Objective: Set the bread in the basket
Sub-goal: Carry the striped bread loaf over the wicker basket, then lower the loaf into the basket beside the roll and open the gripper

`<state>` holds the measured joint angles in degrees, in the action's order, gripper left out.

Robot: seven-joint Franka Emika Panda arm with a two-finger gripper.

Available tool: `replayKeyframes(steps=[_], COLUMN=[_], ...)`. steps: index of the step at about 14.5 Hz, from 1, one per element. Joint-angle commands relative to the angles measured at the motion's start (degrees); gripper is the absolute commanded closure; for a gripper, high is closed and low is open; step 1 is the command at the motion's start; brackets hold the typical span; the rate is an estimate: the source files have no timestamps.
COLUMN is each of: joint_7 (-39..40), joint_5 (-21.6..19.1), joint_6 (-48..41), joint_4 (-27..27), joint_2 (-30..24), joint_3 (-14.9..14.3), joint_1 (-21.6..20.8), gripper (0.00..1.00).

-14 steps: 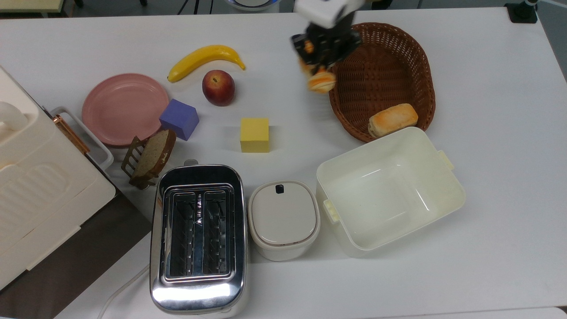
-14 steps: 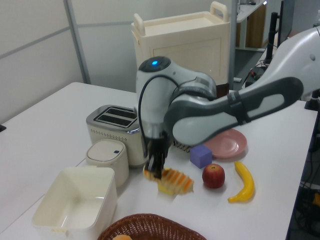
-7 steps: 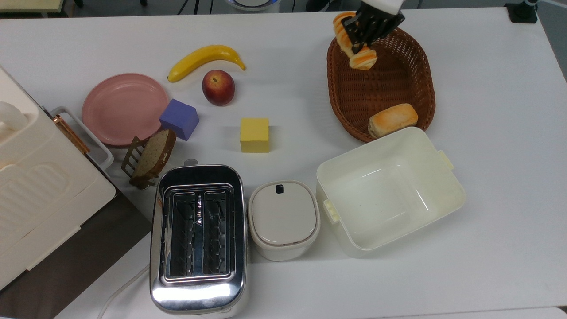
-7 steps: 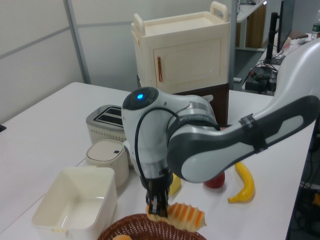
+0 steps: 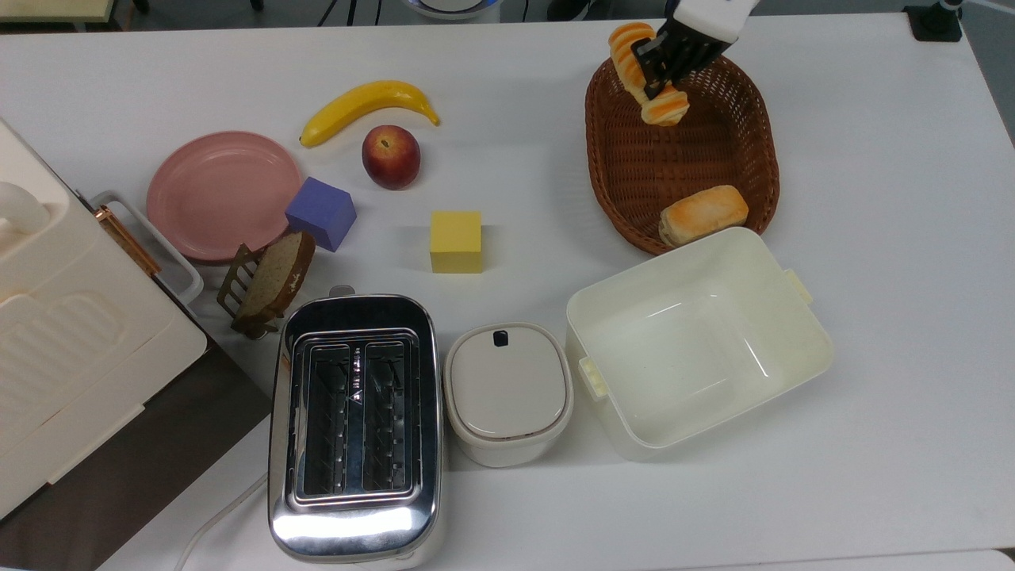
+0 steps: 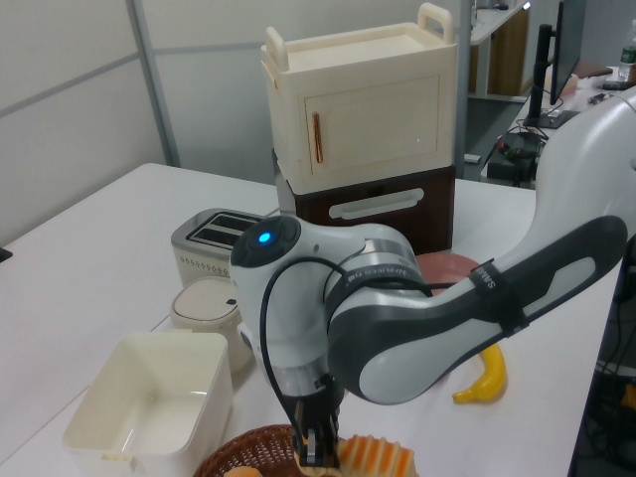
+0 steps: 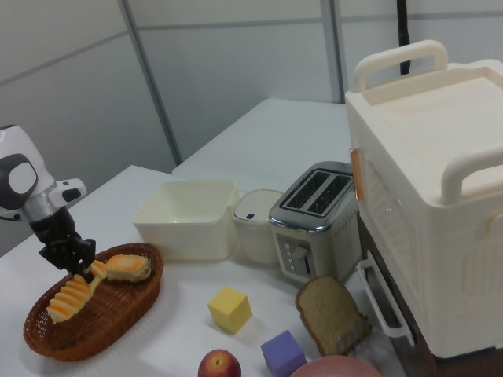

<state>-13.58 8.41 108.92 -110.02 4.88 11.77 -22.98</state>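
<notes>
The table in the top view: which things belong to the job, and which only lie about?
Job: bread, held by the gripper; basket.

Lying about: bun in the basket, tub, banana, apple, plate, cubes, toaster.

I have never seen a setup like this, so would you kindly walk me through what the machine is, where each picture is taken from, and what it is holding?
This is a single robot arm with a two-finger hand. The top view looks straight down on the white table; the left view and the right view look across it from the sides. The hand is shut on the bread, a long orange-and-cream ridged roll, and holds it above the wicker basket, where a short golden bun already lies. Also on the table are a banana, an apple, a pink plate, two blocks, a toaster and a cream tub.
</notes>
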Motion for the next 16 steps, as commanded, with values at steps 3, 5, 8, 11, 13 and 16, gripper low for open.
replayKeyframes(steps=[3, 5, 8, 11, 13, 16], joint_7=[-2.94, -2.94, -2.94, -3.99, -5.57, -4.71], joint_5=[1.35, 1.35, 1.35, 1.78, 3.62, 3.81], joint_6=[-0.72, -0.81, -1.07, -3.0, -7.02, -12.24], joint_4=[0.16, 0.25, 0.16, 0.51, 3.74, 9.72], joint_2=[-0.57, -0.66, -0.84, -1.8, -3.21, -4.17], joint_3=[0.18, 0.35, 0.35, 0.27, 0.09, -7.25], joint_1=[-1.02, -0.84, -0.4, 0.99, 7.2, 11.46], gripper=[0.0, 0.0, 0.0, 0.0, 0.0, 0.0])
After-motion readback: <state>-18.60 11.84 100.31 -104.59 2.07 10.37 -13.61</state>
